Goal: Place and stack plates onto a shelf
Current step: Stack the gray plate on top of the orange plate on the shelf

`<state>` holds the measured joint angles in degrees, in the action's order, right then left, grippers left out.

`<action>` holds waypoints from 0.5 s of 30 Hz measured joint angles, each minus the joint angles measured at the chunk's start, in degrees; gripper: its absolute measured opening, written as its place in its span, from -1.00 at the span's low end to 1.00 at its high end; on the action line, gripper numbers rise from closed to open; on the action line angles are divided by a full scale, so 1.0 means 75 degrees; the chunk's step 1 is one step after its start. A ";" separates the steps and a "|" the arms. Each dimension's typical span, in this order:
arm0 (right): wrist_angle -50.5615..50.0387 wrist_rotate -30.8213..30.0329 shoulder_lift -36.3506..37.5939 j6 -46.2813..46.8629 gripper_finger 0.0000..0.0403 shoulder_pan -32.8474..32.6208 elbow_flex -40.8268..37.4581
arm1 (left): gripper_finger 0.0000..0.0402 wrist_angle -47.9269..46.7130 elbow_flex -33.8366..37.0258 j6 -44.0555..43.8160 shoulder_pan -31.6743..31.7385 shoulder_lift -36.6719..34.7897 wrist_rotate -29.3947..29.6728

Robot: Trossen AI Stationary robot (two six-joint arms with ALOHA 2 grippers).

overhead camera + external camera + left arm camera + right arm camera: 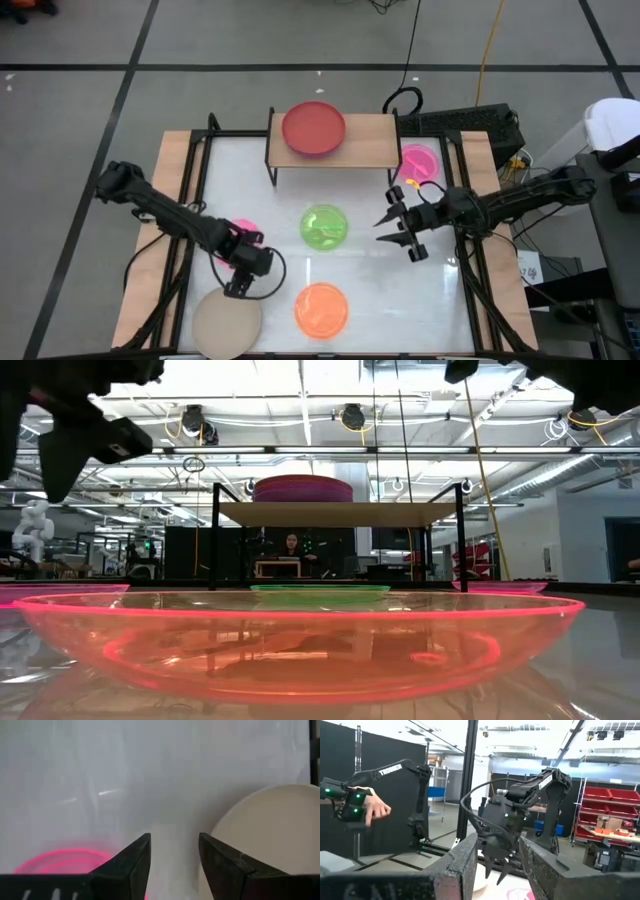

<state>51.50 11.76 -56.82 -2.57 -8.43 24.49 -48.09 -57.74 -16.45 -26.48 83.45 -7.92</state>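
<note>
Bright ceiling lamps (pixel 352 417) glare off my white desk (pixel 370 275); the near orange plate (pixel 300 645) looks blurred, and my left wrist view is hazy.

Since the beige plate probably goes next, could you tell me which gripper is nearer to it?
Left. The left gripper hovers open just above the beige plate at its edge. The right gripper is open across the table, beyond the green plate.

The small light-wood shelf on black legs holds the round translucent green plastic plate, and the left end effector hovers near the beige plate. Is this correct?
Not quite: the high view shows the small light-wood shelf holding a stack topped by a round red plastic plate. The green plate lies on the table. The rest is right.
</note>
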 joint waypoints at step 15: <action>-0.0131 -0.0111 0.0006 -0.0006 -0.36 0.0006 -0.0002 | -0.15 0.0318 0.0087 -0.0380 -0.1164 0.0229 -0.0012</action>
<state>50.51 10.93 -56.77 -2.61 -8.38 24.47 -45.70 -57.08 -19.30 -35.21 85.17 -8.01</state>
